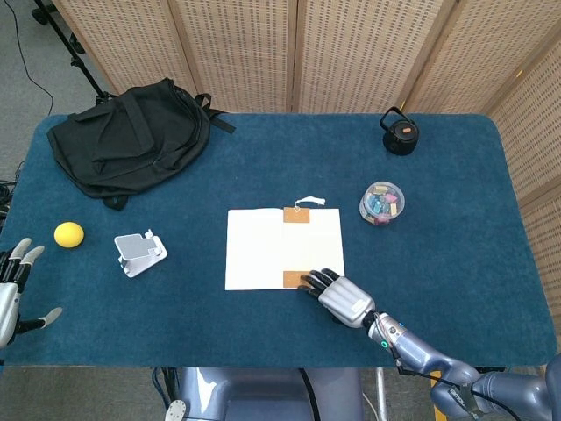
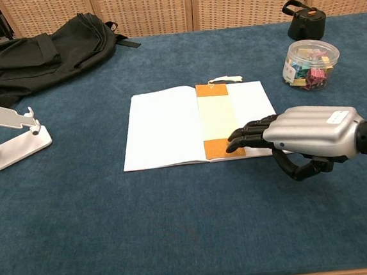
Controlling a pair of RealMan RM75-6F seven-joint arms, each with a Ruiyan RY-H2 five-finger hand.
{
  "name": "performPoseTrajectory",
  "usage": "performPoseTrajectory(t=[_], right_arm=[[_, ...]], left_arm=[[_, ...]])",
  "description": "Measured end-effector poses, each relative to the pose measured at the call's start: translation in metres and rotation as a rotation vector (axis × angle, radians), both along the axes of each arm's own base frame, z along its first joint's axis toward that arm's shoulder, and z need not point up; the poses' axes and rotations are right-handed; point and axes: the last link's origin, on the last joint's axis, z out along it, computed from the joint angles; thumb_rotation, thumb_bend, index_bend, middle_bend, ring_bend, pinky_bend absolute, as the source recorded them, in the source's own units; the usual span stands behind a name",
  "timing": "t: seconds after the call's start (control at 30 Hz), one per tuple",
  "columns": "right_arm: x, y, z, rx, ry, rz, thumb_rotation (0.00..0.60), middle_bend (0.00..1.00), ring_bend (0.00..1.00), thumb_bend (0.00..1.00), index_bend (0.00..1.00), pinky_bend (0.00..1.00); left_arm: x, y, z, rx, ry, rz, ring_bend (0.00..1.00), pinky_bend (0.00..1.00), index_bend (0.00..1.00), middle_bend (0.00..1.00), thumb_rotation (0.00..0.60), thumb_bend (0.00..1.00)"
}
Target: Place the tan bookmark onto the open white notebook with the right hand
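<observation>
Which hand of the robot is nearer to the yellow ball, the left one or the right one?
The left hand. It lies at the table's near left edge, just in front of the yellow ball. The right hand is far across the table, its fingertips at the notebook's near edge by the bookmark.

A blue-covered table (image 1: 456,254) is seen laden with everyday items.
Set on it are a black backpack (image 1: 131,140), yellow ball (image 1: 68,234), white stand (image 1: 138,253), open white notebook (image 1: 254,250), clip jar (image 1: 382,203) and black pot (image 1: 400,132).
</observation>
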Motion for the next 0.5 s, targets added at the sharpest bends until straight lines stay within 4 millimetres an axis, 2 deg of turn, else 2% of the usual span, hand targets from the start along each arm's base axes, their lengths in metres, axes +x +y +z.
performPoseTrajectory(t=[0.17, 0.33, 0.37, 0.43, 0.5], right_arm=[[0.008, -0.002, 0.006, -0.015, -0.036, 0.007, 0.6, 0.07, 0.0, 1.0, 0.1, 0.11], [0.018, -0.007, 0.021, -0.061, -0.1, 0.01, 0.6, 0.06, 0.0, 1.0, 0.1, 0.11], [0.019, -0.008, 0.026, -0.072, -0.112, 0.008, 0.6, 0.06, 0.0, 0.97, 0.1, 0.11], [0.018, -0.01, 0.036, -0.104, -0.14, 0.003, 0.6, 0.03, 0.0, 0.72, 0.1, 0.1], [0.015, -0.01, 0.047, -0.141, -0.17, -0.004, 0.6, 0.01, 0.0, 0.24, 0.08, 0.06]], left_arm=[[0.0, 0.0, 0.0, 0.001, 0.0, 0.001, 0.0, 0.0, 0.0, 0.0, 0.6, 0.0], [0.0, 0.0, 0.001, 0.005, 0.0, -0.002, 0.0, 0.0, 0.0, 0.0, 0.6, 0.0], [0.0, -0.001, 0.001, 0.006, 0.0, -0.002, 0.0, 0.0, 0.0, 0.0, 0.6, 0.0], [0.0, -0.001, 0.002, 0.012, 0.003, -0.005, 0.0, 0.0, 0.0, 0.0, 0.6, 0.0], [0.0, -0.001, 0.003, 0.016, 0.007, -0.007, 0.0, 0.0, 0.0, 0.0, 0.6, 0.0]])
